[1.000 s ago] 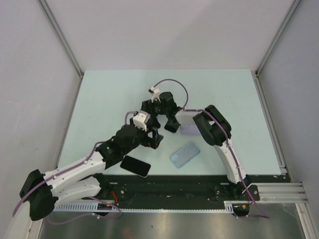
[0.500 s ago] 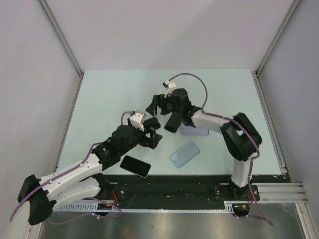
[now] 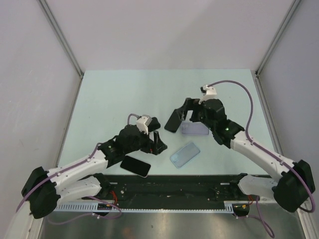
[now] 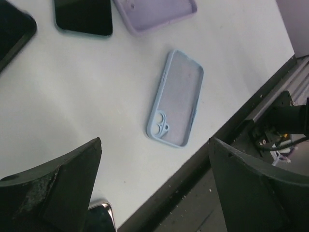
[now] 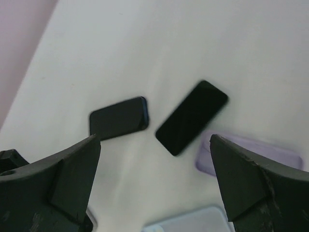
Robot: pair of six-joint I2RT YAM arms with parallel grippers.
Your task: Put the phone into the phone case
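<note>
Top external view: left gripper (image 4: 154,142) and right gripper (image 5: 154,140) both wide, empty; phone (image 3: 173,119) lies beside lilac case (image 3: 194,130), not yet inserted.

Tilted phone (image 5: 192,117), second phone (image 5: 119,118), lilac case (image 5: 251,157), blue case (image 5: 188,222)

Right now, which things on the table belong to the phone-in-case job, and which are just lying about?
Likely job:
black phone
blue case

Likely spare:
lilac case
phone at near edge
third black phone

Nothing is gripped yet, so this split is a guess.
</note>
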